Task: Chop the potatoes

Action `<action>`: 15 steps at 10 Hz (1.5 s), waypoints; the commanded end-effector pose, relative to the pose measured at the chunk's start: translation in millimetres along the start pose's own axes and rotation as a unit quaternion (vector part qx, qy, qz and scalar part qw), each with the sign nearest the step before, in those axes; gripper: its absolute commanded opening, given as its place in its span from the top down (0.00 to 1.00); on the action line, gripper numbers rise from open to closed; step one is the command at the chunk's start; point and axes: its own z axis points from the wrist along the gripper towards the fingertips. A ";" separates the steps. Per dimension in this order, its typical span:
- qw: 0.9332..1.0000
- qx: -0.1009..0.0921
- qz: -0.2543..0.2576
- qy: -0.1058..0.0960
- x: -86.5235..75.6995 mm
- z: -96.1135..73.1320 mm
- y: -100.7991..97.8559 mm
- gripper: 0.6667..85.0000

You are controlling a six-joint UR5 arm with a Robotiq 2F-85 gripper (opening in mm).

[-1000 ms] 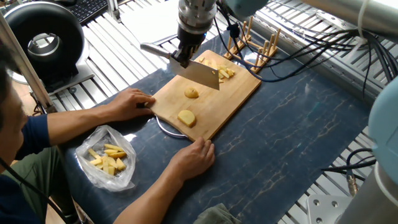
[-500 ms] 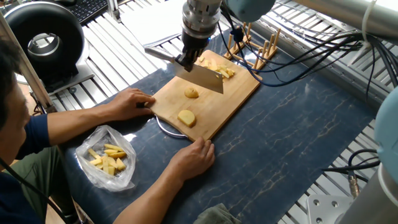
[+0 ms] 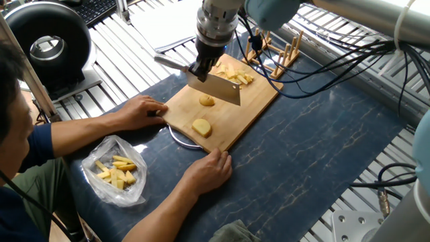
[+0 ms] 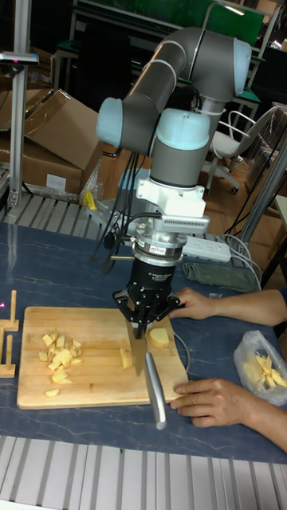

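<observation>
Gripping a knife (image 3: 216, 88), the end effector (image 3: 199, 69) hangs seemingly just above two potatoes (image 3: 202, 127) on the cutting board (image 3: 255, 101).

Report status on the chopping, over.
Gripper shut on knife, blade over the board. Two potato chunks whole, chopped pieces at far end. Person's hands hold the board edge, near the blade.

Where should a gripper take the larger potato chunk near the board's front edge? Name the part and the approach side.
Grip the potato chunk across its rounded sides, coming straight down from above. It lies low and apart on the cutting board, clear of the knife held by the gripper. The person's hands hold the board edges, so a sideways approach looks crowded.
</observation>
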 end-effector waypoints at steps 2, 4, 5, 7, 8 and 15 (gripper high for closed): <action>1.000 -0.008 -0.024 -0.013 -3.1 8.1 3.4 1.00; 1.000 -0.008 -0.025 -0.014 -2.7 7.0 -3.5 1.00; 1.000 -0.012 -0.024 -0.016 -1.7 6.8 -3.8 1.00; 1.000 -0.011 -0.024 -0.015 -1.2 6.7 -6.1 1.00; 1.000 -0.010 -0.026 -0.015 -0.4 6.9 -7.9 1.00; 0.999 -0.015 -0.034 -0.018 6.4 9.8 -14.2 1.00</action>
